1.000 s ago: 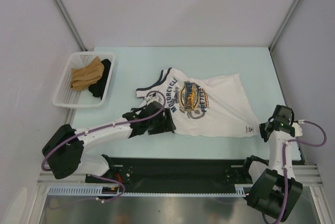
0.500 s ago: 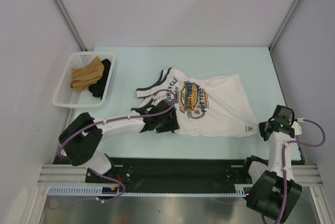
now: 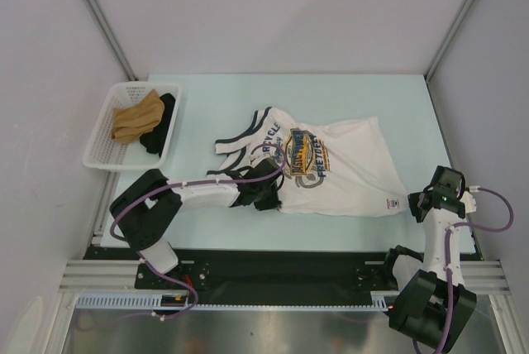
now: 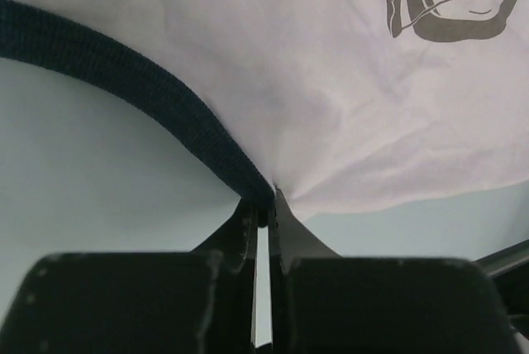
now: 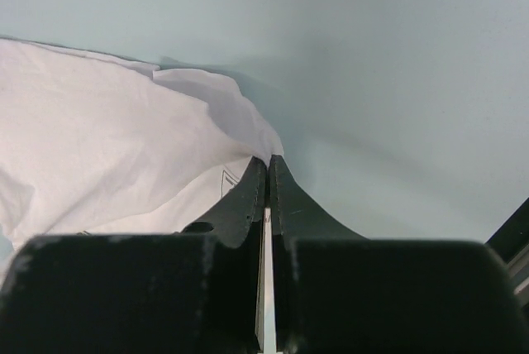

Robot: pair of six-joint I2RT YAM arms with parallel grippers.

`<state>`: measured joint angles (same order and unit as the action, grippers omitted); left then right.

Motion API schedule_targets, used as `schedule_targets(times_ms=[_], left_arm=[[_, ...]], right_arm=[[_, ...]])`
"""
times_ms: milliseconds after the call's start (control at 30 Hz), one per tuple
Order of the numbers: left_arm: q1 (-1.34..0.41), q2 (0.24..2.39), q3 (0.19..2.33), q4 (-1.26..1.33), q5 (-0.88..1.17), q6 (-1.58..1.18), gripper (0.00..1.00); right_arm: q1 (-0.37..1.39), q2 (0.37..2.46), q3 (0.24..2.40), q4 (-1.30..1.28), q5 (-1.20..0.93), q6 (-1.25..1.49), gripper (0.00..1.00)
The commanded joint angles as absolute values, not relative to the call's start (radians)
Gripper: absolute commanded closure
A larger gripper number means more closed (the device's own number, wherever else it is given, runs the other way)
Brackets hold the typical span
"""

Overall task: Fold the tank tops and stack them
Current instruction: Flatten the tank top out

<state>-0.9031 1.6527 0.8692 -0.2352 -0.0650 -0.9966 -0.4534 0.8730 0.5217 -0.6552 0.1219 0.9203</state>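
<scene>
Top external showed the tank top (image 3: 347, 172) at the centre of the table (image 3: 207, 98), left gripper (image 3: 266, 191) pinched shut on its near armhole trim, right gripper (image 3: 416, 203) shut on its right hem corner, probably to pull it flat.

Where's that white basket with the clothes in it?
In the top view, the white basket sits at the left edge of the table, left of the tank top.

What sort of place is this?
Probably a lab test cell, not a home: plain white panels on metal posts enclose a pale table, with two bolted-down arms holding a tank top.
</scene>
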Motion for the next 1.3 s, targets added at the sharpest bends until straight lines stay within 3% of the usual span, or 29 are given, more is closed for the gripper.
schedule_targets(times_ms=[0, 200, 367, 567, 800, 933, 1067, 1267], left_arm=[[-0.894, 1.657, 0.916, -0.235, -0.07, -0.965, 1.0], [-0.808, 1.559, 0.925, -0.347, -0.084, -0.865, 1.0], [-0.808, 1.37, 0.812, -0.432, -0.14, -0.856, 1.0], [-0.816, 1.083, 0.626, -0.437, -0.094, -0.896, 1.0], [-0.758, 1.051, 0.659, -0.5, -0.15, -0.855, 1.0], [-0.615, 1.164, 0.811, -0.497, -0.097, -0.744, 1.0], [-0.525, 1.305, 1.222, -0.595, -0.144, -0.62, 1.0], [-0.483, 1.506, 1.901, -0.894, -0.232, -0.548, 1.0]], right_arm=[[-0.439, 0.861, 0.551, -0.626, 0.113, 0.887, 1.0], [-0.318, 0.899, 0.624, -0.707, 0.156, 0.882, 1.0], [-0.151, 0.836, 0.629, -0.811, 0.238, 0.946, 1.0], [-0.112, 0.715, 0.649, -0.934, 0.244, 0.971, 1.0], [-0.084, 0.66, 0.709, -0.888, 0.262, 0.924, 1.0], [-0.077, 0.758, 0.833, -0.795, 0.307, 0.922, 1.0], [-0.072, 0.961, 1.05, -0.716, 0.328, 0.959, 1.0], [-0.026, 1.216, 1.593, -0.816, 0.333, 0.947, 1.0]])
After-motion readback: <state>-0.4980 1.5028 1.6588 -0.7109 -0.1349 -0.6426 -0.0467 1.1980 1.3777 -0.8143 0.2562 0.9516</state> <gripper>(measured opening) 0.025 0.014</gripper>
